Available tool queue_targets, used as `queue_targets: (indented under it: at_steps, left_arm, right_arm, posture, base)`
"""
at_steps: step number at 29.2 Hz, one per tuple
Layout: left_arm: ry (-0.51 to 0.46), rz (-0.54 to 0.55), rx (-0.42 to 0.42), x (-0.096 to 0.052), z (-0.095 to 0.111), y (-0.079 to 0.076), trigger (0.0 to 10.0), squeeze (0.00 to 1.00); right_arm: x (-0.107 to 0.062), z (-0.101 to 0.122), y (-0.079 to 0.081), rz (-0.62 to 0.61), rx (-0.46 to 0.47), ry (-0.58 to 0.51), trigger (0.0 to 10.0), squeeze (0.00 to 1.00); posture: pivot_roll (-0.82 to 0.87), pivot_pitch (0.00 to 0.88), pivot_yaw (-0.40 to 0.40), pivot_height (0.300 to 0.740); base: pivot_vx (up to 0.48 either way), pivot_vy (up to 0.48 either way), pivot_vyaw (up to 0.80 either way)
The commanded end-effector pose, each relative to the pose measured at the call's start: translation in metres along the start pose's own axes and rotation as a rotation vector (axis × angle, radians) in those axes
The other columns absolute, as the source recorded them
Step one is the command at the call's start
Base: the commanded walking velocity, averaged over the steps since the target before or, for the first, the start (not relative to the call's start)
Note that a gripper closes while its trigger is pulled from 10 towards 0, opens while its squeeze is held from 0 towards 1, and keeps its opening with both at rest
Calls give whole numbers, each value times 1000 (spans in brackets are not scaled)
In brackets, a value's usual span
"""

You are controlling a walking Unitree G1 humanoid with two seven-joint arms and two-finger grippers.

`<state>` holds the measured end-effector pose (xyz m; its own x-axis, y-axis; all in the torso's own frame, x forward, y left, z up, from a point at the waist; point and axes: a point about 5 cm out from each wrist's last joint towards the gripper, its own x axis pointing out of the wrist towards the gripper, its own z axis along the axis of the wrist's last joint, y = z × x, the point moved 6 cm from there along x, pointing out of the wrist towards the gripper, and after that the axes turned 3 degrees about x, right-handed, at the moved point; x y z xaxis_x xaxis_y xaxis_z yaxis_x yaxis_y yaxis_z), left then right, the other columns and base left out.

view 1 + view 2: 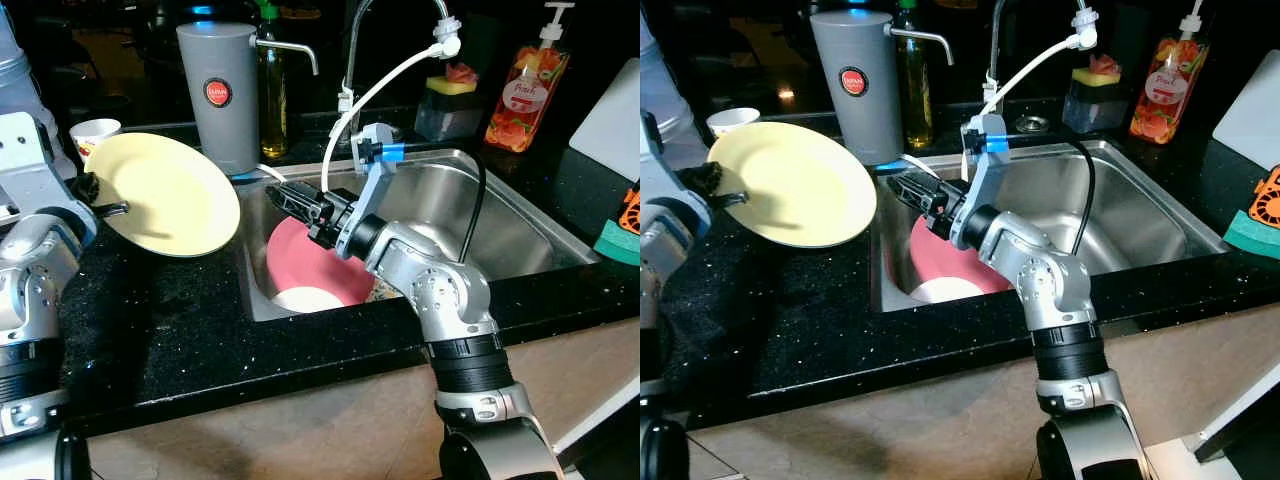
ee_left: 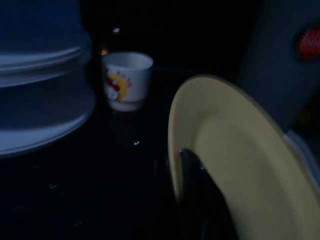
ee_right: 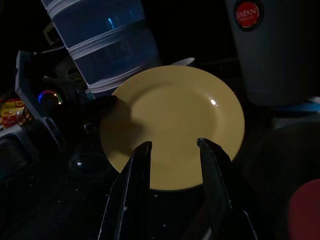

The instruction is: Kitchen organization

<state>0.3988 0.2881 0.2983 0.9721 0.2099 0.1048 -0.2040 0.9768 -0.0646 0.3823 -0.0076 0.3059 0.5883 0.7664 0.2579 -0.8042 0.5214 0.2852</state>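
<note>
A pale yellow plate [image 1: 170, 195] is held tilted above the black counter [image 1: 170, 320], left of the sink. My left gripper [image 1: 104, 209] is shut on its left rim; one black finger [image 2: 192, 185] lies across the plate's face. My right gripper [image 1: 277, 193] hovers over the sink's left part and points at the yellow plate. It is open, its two fingers [image 3: 135, 175] apart with nothing between them. Below it, a pink plate [image 1: 318, 262] leans in the steel sink [image 1: 500, 230], with a white dish [image 1: 305, 298] in front.
A tall grey jug [image 1: 220, 90], an oil bottle [image 1: 272, 95] and the faucet [image 1: 352, 60] stand behind the sink. A small printed cup [image 1: 95, 133] sits behind the yellow plate. Soap pouch [image 1: 525, 90] and sponge holder [image 1: 450, 105] are at back right. Stacked clear containers [image 3: 100, 40] rise at far left.
</note>
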Motion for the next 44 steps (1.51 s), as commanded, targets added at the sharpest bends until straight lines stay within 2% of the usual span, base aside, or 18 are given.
queue_targets:
  at_steps: [1, 2, 5, 9, 10, 11, 15, 27, 28, 29, 33, 35, 36, 37, 38, 40, 42, 44]
  left_arm:
    - [24, 86, 225, -1, -3, 16, 0, 0]
    - [24, 86, 225, -1, -3, 16, 0, 0]
    - [77, 120, 335, -3, -14, 24, 0, 0]
    - [129, 184, 334, -5, -21, 36, 0, 0]
    - [141, 192, 320, -6, -23, 38, 4275, 0]
    - [147, 195, 301, -6, -23, 40, 10000, 1000]
    - [152, 193, 265, -6, -23, 40, 10000, 1000]
    - [160, 207, 260, -5, -22, 41, 10000, 1000]
    - [176, 210, 234, -5, -26, 41, 10000, 153]
    - [189, 213, 213, -5, -30, 41, 10000, 0]
    - [208, 207, 145, -6, -37, 40, 10000, 0]
    - [193, 169, 52, -5, -40, 31, 10000, 0]
    - [193, 169, 52, -5, -40, 31, 10000, 0]
    - [201, 96, 9, -6, -46, 16, 10000, 1000]
    - [207, 65, 3, -7, -49, 10, 10000, 1000]
    - [211, 0, 71, -8, -52, -3, 10000, 1000]
    - [189, -55, 269, -9, -51, -13, 10000, 1000]
    - [194, -99, 377, -11, -54, -21, 10000, 1000]
  right_arm:
    - [0, 7, 6, 21, -7, -17, 10000, 0]
    - [0, 7, 6, 21, -7, -17, 10000, 0]
    - [0, 6, 7, 25, -7, -13, 10000, 0]
    - [1, 6, 8, 34, -10, -9, 10000, 0]
    - [1, 6, 8, 37, -11, -8, 10000, 0]
    - [1, 5, 9, 40, -10, -7, 10000, 0]
    - [1, 5, 10, 49, -10, -2, 10000, 0]
    - [0, 5, 13, 61, -9, 0, 10000, 0]
    - [0, 5, 12, 61, -10, 1, 10000, 0]
    - [0, 4, 12, 61, -11, 2, 10000, 0]
    - [0, 4, 12, 62, -14, 4, 10000, 0]
    - [0, 2, 12, 61, -27, 12, 10000, 0]
    - [0, 2, 12, 61, -27, 12, 10000, 0]
    - [0, -3, 11, 54, -47, 27, 10000, 0]
    - [0, -4, 10, 51, -52, 32, 10000, 0]
    - [0, -7, 8, 40, -67, 38, 10000, 0]
    - [0, -9, 6, 21, -91, 44, 10000, 0]
    - [1, -11, 6, 16, -100, 49, 10000, 0]
  posture:
    - [49, 110, 19, 740]
    - [49, 110, 19, 740]
    - [48, 112, 18, 740]
    - [48, 114, 17, 740]
    - [48, 114, 17, 740]
    - [48, 113, 16, 740]
    - [49, 114, 15, 740]
    - [46, 114, 16, 740]
    - [46, 115, 14, 740]
    - [46, 115, 14, 740]
    - [46, 116, 14, 740]
    - [46, 116, 14, 740]
    - [46, 116, 14, 740]
    - [47, 116, 14, 740]
    - [47, 116, 14, 740]
    - [45, 116, 15, 740]
    - [45, 116, 15, 740]
    - [45, 117, 16, 740]
  base:
    - [0, 0, 0]
    - [0, 0, 0]
    - [0, 0, 0]
    - [0, 0, 0]
    - [0, 0, 0]
    - [0, 0, 0]
    - [0, 0, 0]
    - [0, 0, 0]
    - [0, 0, 0]
    - [0, 0, 0]
    - [0, 0, 0]
    - [0, 0, 0]
    - [0, 0, 0]
    - [0, 0, 0]
    - [0, 0, 0]
    - [0, 0, 0]
    - [0, 0, 0]
    - [0, 0, 0]
